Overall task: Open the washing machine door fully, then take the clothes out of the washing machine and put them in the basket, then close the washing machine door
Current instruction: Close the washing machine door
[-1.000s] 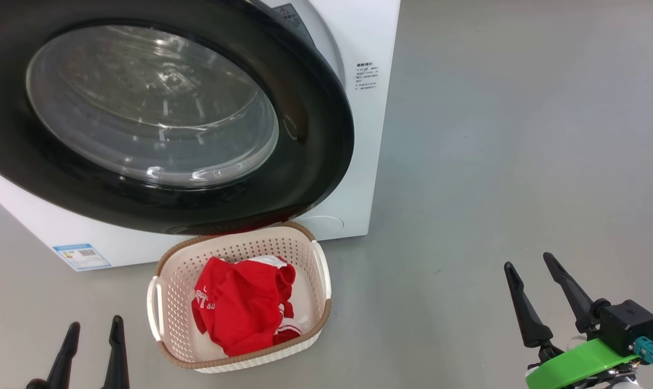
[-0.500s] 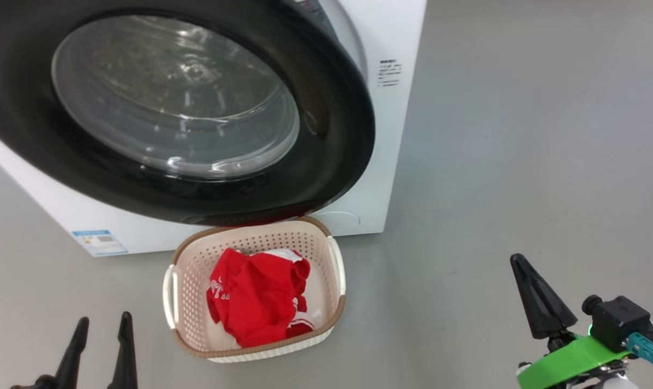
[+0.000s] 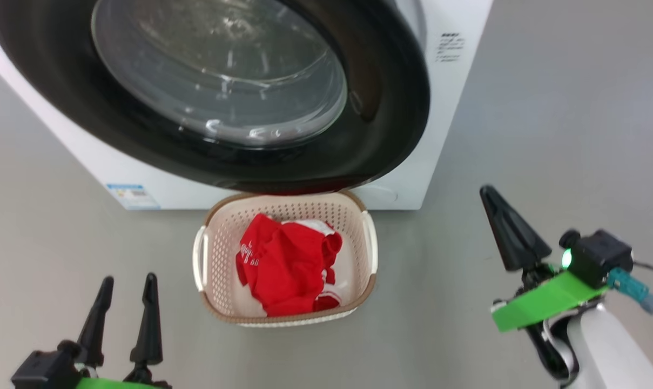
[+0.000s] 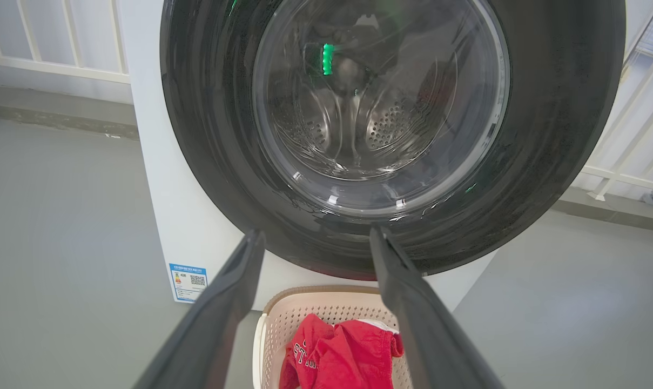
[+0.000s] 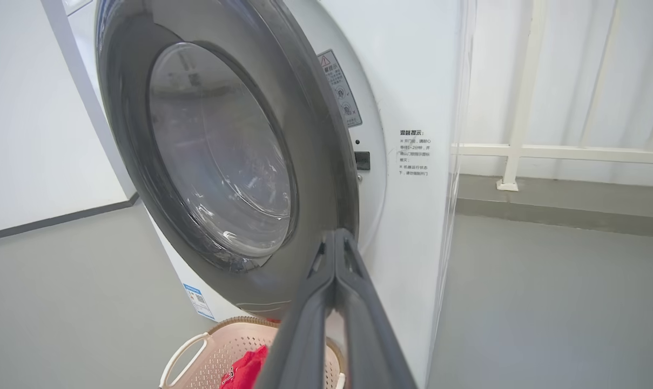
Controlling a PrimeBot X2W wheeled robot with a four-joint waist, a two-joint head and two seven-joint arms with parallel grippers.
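Note:
The washing machine [image 3: 456, 97] is white, and its black-rimmed washing machine door [image 3: 391, 108] stands slightly ajar, with a narrow gap at its latch edge in the right wrist view [image 5: 315, 135]. The cream basket [image 3: 221, 254] sits on the floor just below the door and holds the red clothes [image 3: 285, 265]. My left gripper [image 3: 129, 279] is open at the lower left, short of the basket, and its fingers frame the door [image 4: 547, 135] and the basket [image 4: 326, 302]. My right gripper [image 3: 488, 190] is shut on nothing to the right of the basket and points at the door's right edge [image 5: 337, 232].
Grey floor [image 3: 547, 108] stretches to the right of the machine. A white railing [image 5: 520, 151] runs behind and beside it. A blue label [image 3: 133, 195] marks the machine's lower front.
My right gripper's fingers have closed together. The head camera has shifted, so the machine and basket sit further right and higher. The right gripper stands higher in view.

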